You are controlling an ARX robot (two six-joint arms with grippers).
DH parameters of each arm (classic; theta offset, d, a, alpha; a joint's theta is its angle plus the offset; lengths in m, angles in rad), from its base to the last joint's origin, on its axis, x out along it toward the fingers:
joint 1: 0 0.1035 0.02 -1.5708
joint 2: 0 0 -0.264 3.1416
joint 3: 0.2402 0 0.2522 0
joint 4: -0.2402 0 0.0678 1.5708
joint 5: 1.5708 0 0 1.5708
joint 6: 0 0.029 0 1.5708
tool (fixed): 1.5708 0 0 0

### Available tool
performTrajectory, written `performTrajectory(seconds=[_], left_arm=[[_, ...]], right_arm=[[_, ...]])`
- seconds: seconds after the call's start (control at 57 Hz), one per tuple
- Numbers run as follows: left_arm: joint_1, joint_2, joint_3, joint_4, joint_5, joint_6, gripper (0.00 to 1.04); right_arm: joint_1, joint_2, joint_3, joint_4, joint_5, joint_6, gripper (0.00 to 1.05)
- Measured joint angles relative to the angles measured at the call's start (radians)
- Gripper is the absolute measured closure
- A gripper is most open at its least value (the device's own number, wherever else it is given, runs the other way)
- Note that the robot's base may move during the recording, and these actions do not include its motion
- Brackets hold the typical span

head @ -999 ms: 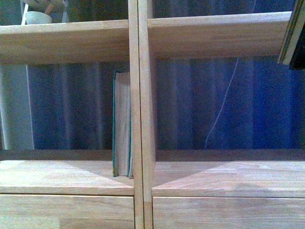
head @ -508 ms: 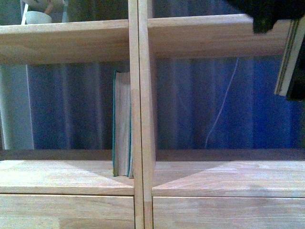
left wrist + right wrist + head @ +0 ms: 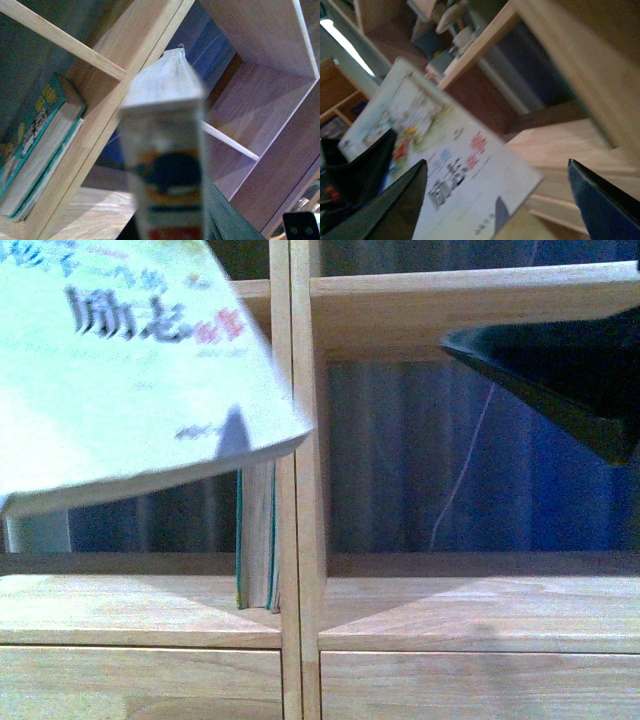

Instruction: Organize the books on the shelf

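Right claw (image 3: 496, 162): black, wedge-shaped fingers (image 3: 395, 210)

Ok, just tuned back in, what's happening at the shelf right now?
The left gripper holds the white paperback by one end, tilted in the air in front of the light-wood bookcase's left column, not yet shelved. The right gripper is open and holds nothing, off to the right. A teal book already stands upright in the left compartment, against the centre divider.
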Motion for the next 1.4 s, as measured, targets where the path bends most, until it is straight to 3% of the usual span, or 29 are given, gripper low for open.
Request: performTrajectory(seconds=[0.07,0.333,0.421,0.473,0.666,0.736,0.806,1.034,1.245,1.297,1.403], left_arm=[[0.036,-0.029,-0.011,-0.040,0.009,0.042,0.98],[0.235,-0.172,-0.082,-0.134,0.134,0.248,0.98],[0.384,-0.204,-0.114,-0.121,0.232,0.288,0.98],[0.518,-0.206,-0.136,-0.084,0.316,0.300,0.98],[0.835,-0.145,-0.164,0.063,0.494,0.333,0.98],[0.917,-0.105,-0.167,0.117,0.518,0.347,0.98],[0.969,-0.061,-0.171,0.163,0.529,0.354,0.98],[0.971,0.024,-0.190,0.251,0.553,0.376,0.98],[0.861,0.079,-0.206,0.379,0.542,0.369,0.98],[0.824,0.105,-0.206,0.411,0.527,0.369,0.98],[0.766,0.163,-0.206,0.430,0.497,0.382,0.98]], right_arm=[[-0.066,0.016,-0.007,0.018,0.018,-0.059,0.06],[-0.238,0.089,-0.054,0.079,0.143,-0.273,0.07],[-0.273,0.112,-0.068,0.098,0.181,-0.349,0.07],[-0.282,0.117,-0.073,0.098,0.186,-0.379,0.07],[-0.282,0.117,-0.073,0.094,0.194,-0.410,0.07],[-0.278,0.092,-0.069,-0.030,0.281,-0.504,0.16],[-0.286,0.053,-0.113,-0.093,0.306,-0.595,0.26],[-0.325,-0.062,-0.309,-0.039,0.278,-0.698,0.61],[-0.355,-0.158,-0.443,-0.006,0.251,-0.712,0.94],[-0.382,-0.183,-0.470,-0.005,0.201,-0.718,1.02],[-0.427,-0.227,-0.515,-0.005,0.182,-0.722,1.02]])
